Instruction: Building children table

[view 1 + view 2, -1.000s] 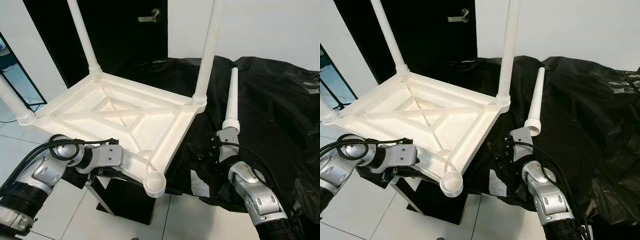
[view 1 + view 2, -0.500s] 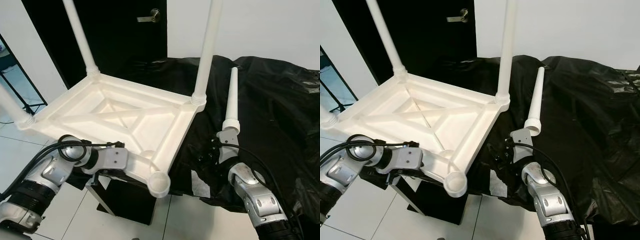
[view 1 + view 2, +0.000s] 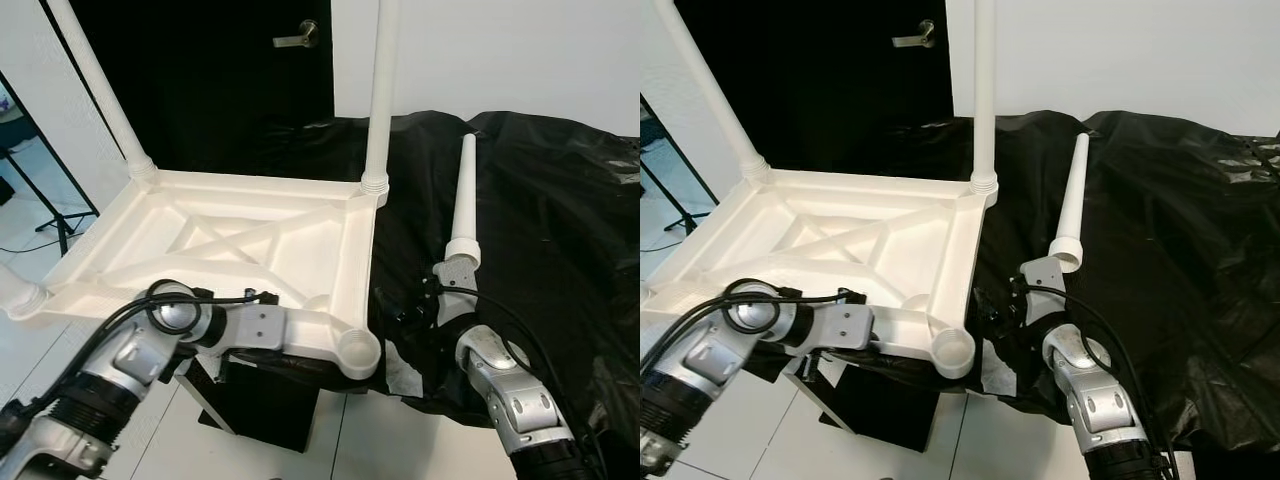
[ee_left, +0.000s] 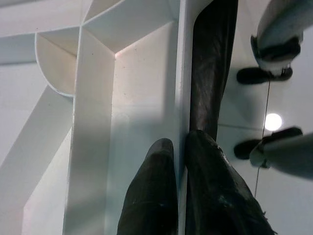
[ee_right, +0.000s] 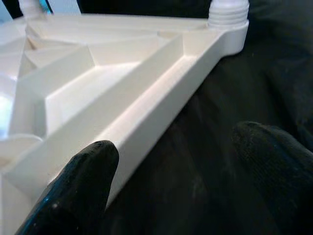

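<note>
The white plastic table top (image 3: 230,240) lies upside down, its near edge resting on the black sheet. Upright white legs stand in the far right corner (image 3: 380,90), the far left corner (image 3: 100,90) and the near left corner (image 3: 15,290). The near right socket (image 3: 357,350) holds no leg. My left gripper (image 4: 179,142) is shut on the table top's front rim, close to that socket. A loose white leg (image 3: 464,195) lies on the black sheet. Just in front of it my right gripper (image 5: 181,147) is open over the sheet, beside the table top's right edge.
A crumpled black sheet (image 3: 540,200) covers the surface on the right. A black stand (image 3: 260,405) sits on a white tiled floor (image 3: 380,450). A dark door (image 3: 230,70) with a handle is behind, and a tripod (image 3: 50,215) stands at far left.
The table top has swung round in my left gripper's hold. Its empty socket moved right, toward my right gripper, and the far legs shifted left. My right arm and the loose leg stayed put.
</note>
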`<state>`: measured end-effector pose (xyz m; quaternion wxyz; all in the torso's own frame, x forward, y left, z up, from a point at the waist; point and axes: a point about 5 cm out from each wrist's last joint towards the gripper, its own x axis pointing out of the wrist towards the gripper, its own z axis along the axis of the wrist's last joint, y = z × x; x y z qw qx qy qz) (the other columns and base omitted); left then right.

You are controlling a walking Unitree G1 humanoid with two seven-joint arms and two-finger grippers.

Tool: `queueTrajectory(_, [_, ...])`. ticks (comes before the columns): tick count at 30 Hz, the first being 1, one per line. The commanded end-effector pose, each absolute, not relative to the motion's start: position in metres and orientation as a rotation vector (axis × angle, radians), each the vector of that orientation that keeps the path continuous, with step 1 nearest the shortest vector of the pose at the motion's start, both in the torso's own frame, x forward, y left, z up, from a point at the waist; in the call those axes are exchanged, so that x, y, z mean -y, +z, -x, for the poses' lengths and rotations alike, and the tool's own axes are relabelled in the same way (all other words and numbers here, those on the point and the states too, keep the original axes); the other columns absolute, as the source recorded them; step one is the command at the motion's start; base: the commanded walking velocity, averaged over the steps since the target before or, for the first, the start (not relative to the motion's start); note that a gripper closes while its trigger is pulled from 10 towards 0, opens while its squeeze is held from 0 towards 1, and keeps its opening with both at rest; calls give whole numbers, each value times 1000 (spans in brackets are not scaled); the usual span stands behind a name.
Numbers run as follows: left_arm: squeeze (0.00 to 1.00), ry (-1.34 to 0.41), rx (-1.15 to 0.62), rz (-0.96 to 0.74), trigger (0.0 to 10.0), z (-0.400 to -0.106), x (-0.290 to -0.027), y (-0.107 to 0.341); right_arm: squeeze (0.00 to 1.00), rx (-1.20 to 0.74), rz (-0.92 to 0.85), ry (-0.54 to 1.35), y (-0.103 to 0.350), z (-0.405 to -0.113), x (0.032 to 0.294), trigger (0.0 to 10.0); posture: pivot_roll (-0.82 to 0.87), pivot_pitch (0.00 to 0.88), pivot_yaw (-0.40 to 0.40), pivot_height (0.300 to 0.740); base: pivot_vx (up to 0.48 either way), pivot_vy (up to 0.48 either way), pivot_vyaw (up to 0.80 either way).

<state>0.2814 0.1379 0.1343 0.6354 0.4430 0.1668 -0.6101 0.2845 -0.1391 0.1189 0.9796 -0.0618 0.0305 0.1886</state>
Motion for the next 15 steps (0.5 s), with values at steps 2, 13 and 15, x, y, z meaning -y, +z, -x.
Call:
queueTrajectory(2, [929, -1300, -362, -966, 10000, -280, -133, 122, 0, -44, 110, 364, 121, -286, 140, 10000, 11, 0, 52, 740, 0, 0, 0])
queueTrajectory(13, [0, -1220, -275, -922, 10000, -288, -125, 136, 0, 10, 95, 255, 132, -295, 152, 10000, 17, 0, 54, 740, 0, 0, 0])
queueTrajectory(15, [0, -1217, -249, -851, 10000, -287, -124, 148, 0, 34, 95, 194, 138, -302, 160, 10000, 24, 0, 54, 740, 0, 0, 0])
